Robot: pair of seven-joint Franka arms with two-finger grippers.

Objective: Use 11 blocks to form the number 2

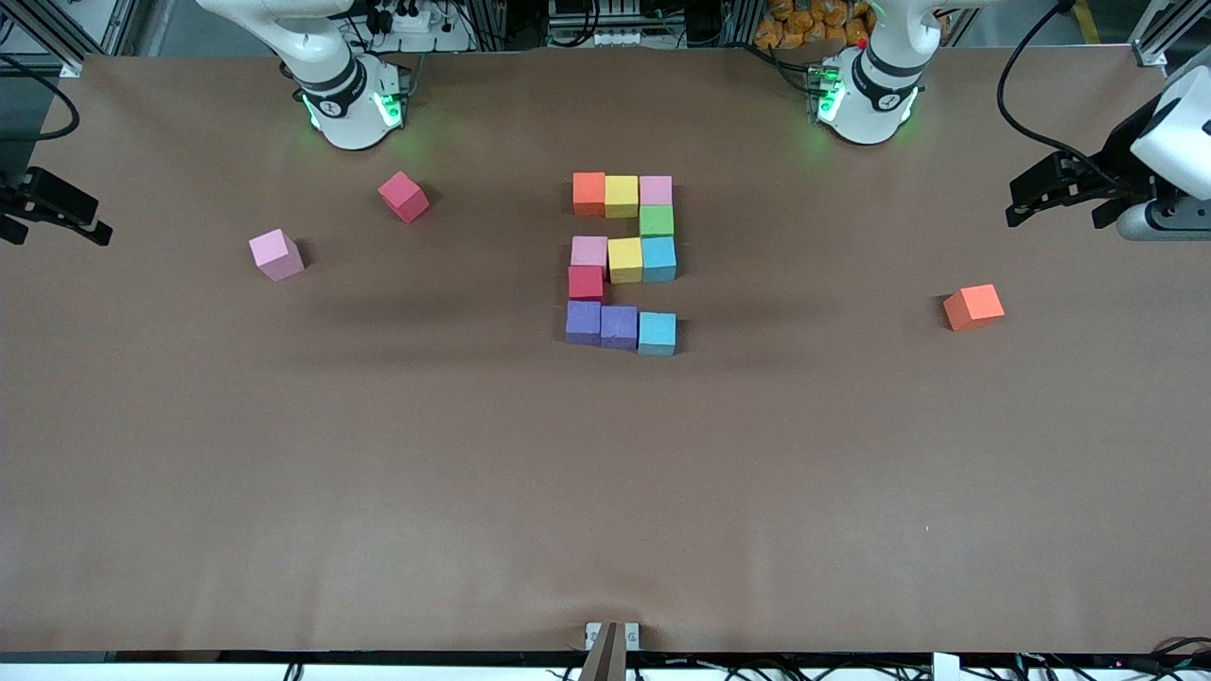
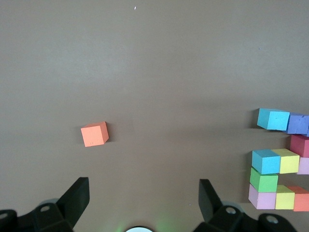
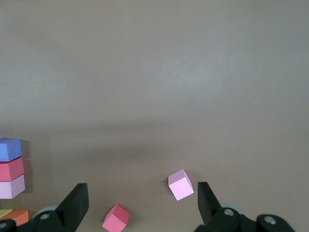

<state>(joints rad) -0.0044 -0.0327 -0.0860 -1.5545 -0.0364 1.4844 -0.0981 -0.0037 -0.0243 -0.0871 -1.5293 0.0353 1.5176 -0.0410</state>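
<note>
The number 2 (image 1: 623,263) is laid on brown table (image 1: 605,492), long axis toward the front camera. Left gripper (image 1: 1050,199) and right gripper (image 1: 57,213) are held wide open, empty.

Brown paper-covered table (image 1: 378,473) (evenly lit), aluminium framing (image 1: 57,33) at its corners.

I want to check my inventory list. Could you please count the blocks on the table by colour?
Orange blocks: 2
Yellow blocks: 2
Pink blocks: 3
Green blocks: 1
Light blue blocks: 2
Red blocks: 2
Purple blocks: 2
Total: 14
</note>
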